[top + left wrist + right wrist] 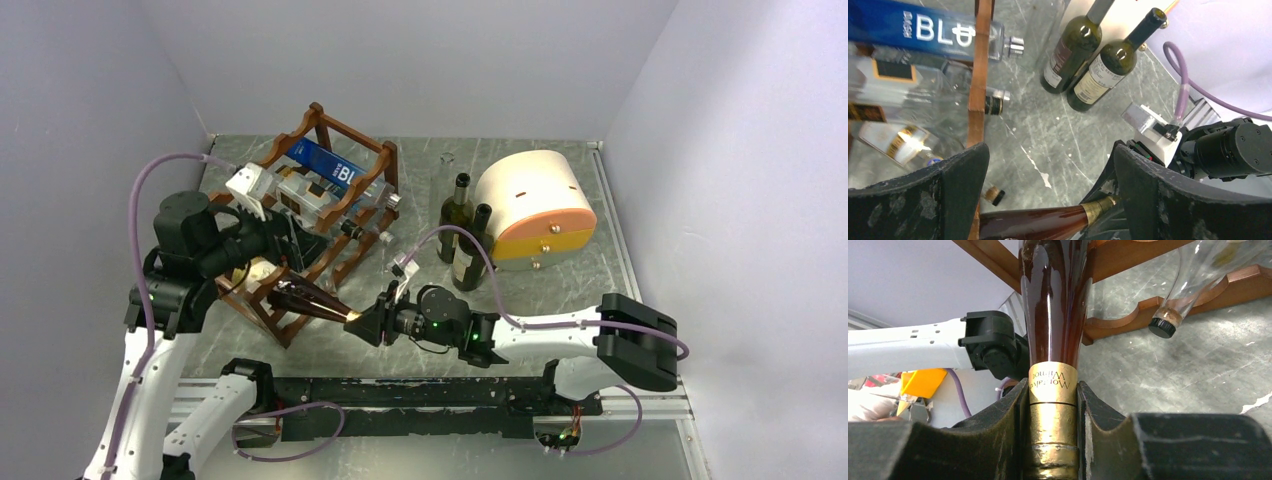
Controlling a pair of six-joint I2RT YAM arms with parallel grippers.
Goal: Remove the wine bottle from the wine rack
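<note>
My right tool (362, 322) pinches the gold-foil neck of the wine bottle (308, 302), which juts past the low front rail of the wine rack (350, 127). My left tool (1048, 175) hangs spread wide above the bottle, with bare bench (325, 355) alongside.

Grey marbled table (575, 290) carries the wine rack (353, 130) at left-centre. Two dark bottles (458, 215) stand upright at right-centre, just beside a cream-and-orange drum box (530, 195).

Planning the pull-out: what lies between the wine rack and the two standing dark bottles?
Mostly bare table, with bottle caps jutting from the wine rack; the left wrist view shows it.
</note>
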